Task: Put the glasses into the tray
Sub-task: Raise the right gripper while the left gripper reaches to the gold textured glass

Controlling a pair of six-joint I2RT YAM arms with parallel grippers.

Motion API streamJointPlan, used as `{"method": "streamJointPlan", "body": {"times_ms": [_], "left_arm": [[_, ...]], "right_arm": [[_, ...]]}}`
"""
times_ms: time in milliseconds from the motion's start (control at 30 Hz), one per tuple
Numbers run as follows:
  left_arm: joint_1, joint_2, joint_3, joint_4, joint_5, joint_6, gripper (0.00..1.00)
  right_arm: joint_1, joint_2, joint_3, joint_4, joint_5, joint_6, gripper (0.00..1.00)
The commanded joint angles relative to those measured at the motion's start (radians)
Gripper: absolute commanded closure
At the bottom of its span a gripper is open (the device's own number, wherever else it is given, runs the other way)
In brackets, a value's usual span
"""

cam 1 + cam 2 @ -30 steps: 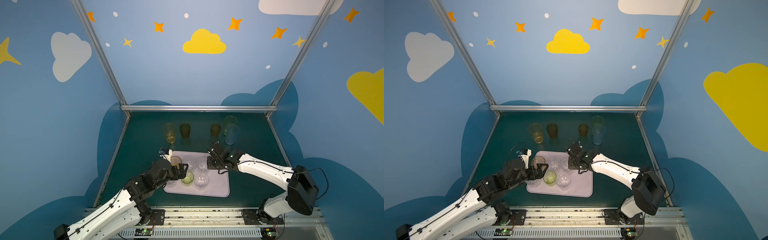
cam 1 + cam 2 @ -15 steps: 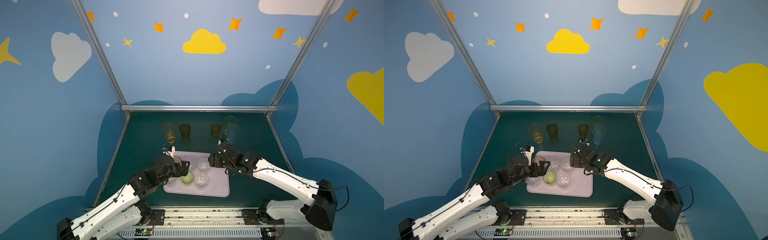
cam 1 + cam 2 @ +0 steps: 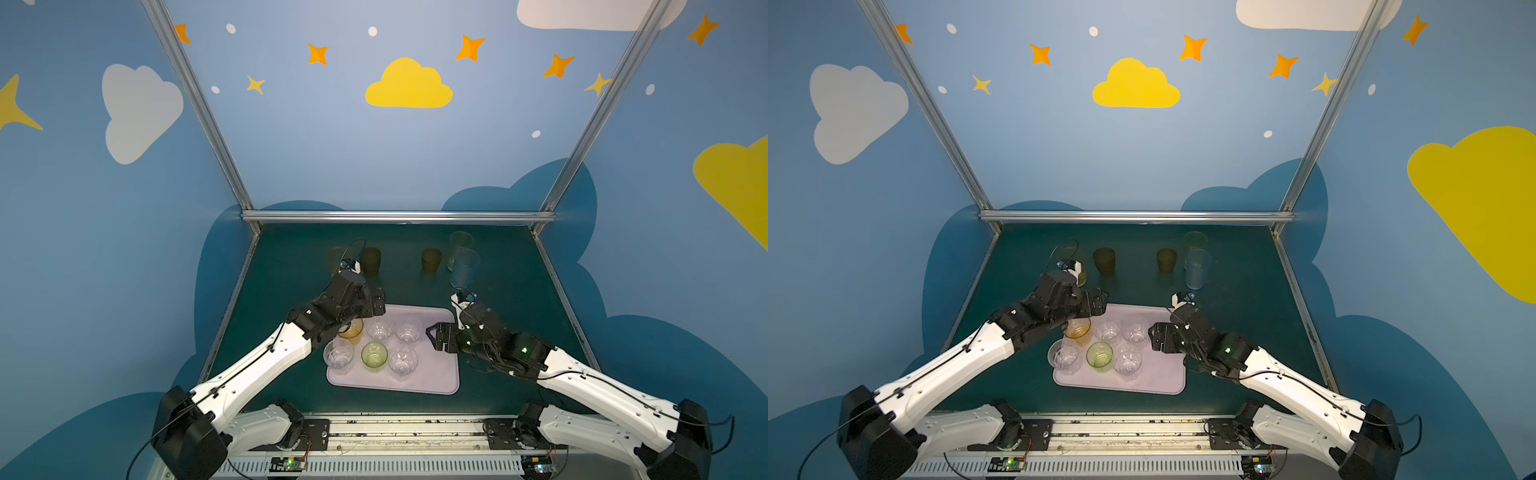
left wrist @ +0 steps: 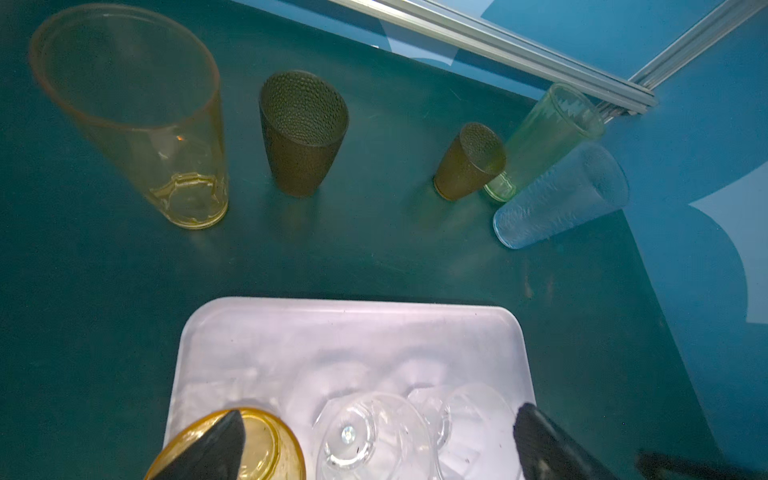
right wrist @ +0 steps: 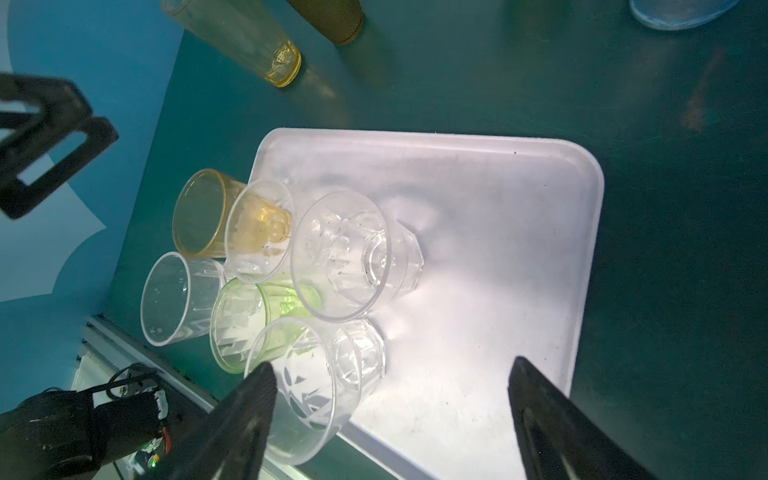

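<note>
Reaching in low from both front corners with the white arms (image 3: 266,357), angled toward the middle. Holding the left gripper (image 3: 379,304) spread wide, pointing forward and down. Same deal with the right gripper (image 3: 434,338): wide apart in the wrist view (image 5: 390,368), clamped on nothing, aimed left. Moving well apart from each other.

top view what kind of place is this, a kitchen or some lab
Probably a robot test booth, not a kitchen: cartoon cloud-and-star walls on an aluminium frame, two white robot arms mounted on a front rail, and a tray of glasses on a green table.
</note>
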Motion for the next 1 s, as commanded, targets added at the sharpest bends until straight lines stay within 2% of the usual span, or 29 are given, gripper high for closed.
{"method": "streamJointPlan", "body": {"times_ms": [0, 167, 400, 633, 967], "left_arm": [[0.035, 0.050, 0.055, 0.029, 0.013, 0.052, 0.00], [0.080, 0.163, 0.146, 0.011, 0.033, 0.049, 0.00], [0.089, 0.271, 0.223, 0.015, 0.022, 0.060, 0.00], [0.092, 0.351, 0.312, -0.005, 0.013, 0.071, 0.00], [0.117, 0.508, 0.509, -0.099, -0.009, 0.104, 0.00]], "right_arm": [[-0.006, -0.028, -0.006, 0.035, -0.023, 0.012, 0.14], [-0.009, -0.072, -0.035, 0.070, -0.018, 0.025, 0.13], [-0.011, -0.107, -0.060, 0.075, -0.009, 0.019, 0.13], [-0.012, -0.196, -0.151, 0.083, 0.097, 0.035, 0.13], [-0.017, -0.291, -0.199, 0.089, 0.046, 0.004, 0.13]]}}
